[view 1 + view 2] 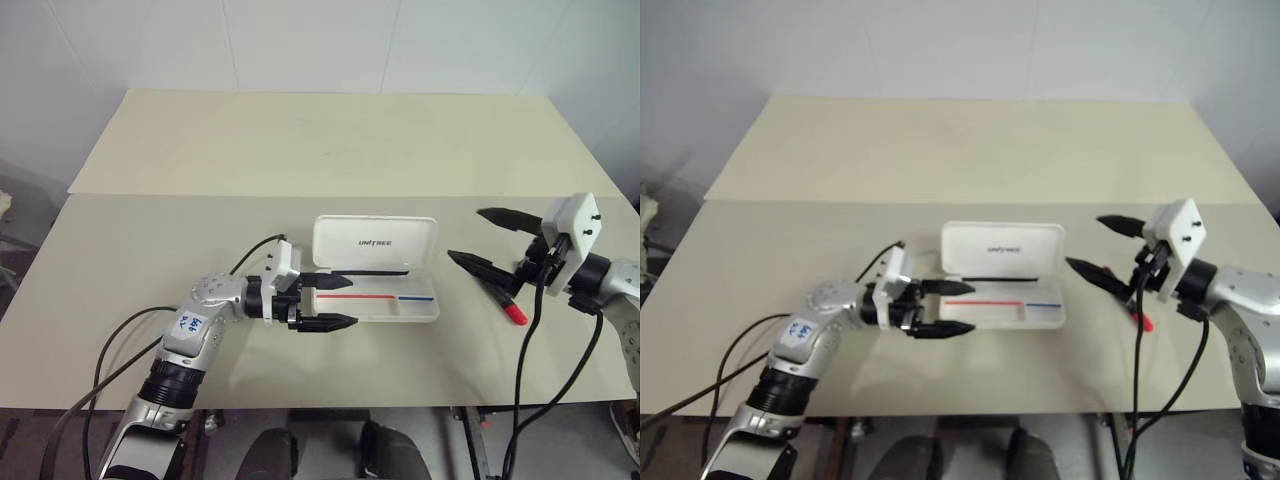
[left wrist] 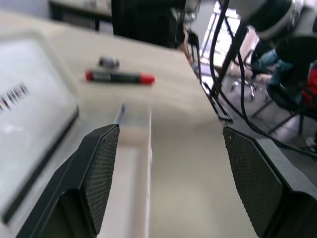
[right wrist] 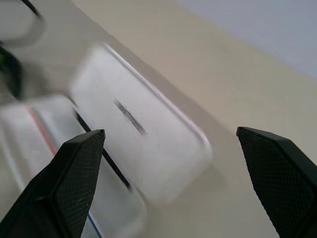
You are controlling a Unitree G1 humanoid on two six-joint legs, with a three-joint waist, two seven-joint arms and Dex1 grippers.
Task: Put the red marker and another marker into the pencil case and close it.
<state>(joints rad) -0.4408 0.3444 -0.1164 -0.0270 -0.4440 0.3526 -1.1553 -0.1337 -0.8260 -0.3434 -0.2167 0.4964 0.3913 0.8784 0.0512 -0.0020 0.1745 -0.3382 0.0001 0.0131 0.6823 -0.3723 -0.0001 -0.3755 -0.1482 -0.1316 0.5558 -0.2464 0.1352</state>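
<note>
The white pencil case (image 1: 385, 308) lies open mid-table, its lid (image 1: 375, 238) standing up at the back and a thin red-and-blue stripe along its tray. My left gripper (image 1: 340, 297) is open at the case's left end, one finger (image 1: 360, 273) along the hinge side and the other (image 1: 333, 322) in front of the tray. The red marker (image 1: 513, 310) lies on the table right of the case, partly under my right gripper (image 1: 482, 240), which hangs open above it holding nothing. In the left wrist view the red marker (image 2: 119, 77) lies beyond the tray. Another marker is out of view.
The pale tabletop (image 1: 200, 240) has a seam across it behind the case. Black cables (image 1: 530, 360) hang from both arms over the front edge. A small grey object (image 2: 108, 61) sits beside the red marker. Past the table's right edge are a chair and frame (image 2: 257, 74).
</note>
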